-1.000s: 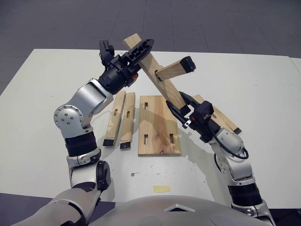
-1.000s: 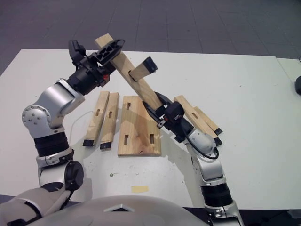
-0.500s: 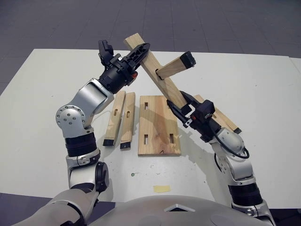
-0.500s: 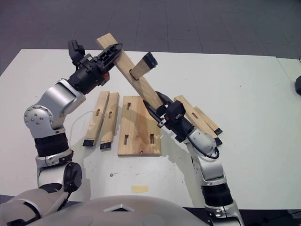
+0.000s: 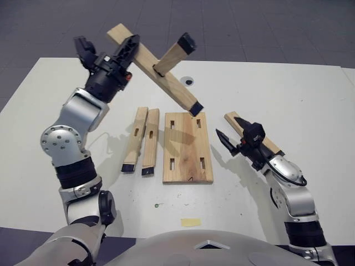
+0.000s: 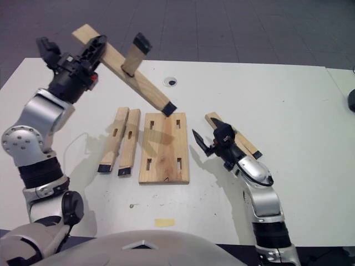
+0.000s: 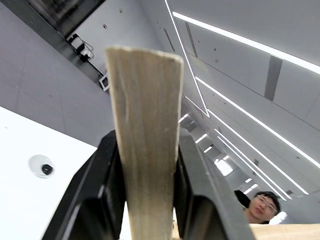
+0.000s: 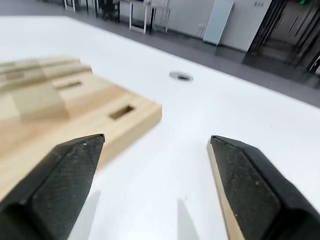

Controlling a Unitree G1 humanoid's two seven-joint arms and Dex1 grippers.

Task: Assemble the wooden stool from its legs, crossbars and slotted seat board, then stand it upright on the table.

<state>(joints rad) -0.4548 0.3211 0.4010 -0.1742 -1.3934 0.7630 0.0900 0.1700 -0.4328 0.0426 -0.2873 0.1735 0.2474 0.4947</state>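
Right gripper (image 8: 155, 144) released leg (image 5: 162, 78); white table (image 5: 310, 100) below.

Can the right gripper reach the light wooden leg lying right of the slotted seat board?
Probably yes: the open, empty right gripper is right beside that light wooden leg, nothing between them.

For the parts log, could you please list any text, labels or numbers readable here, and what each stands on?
No text can be read. The seat board, the held leg and the yellow note show no writing; a small mark at the board's near edge is too small to read.
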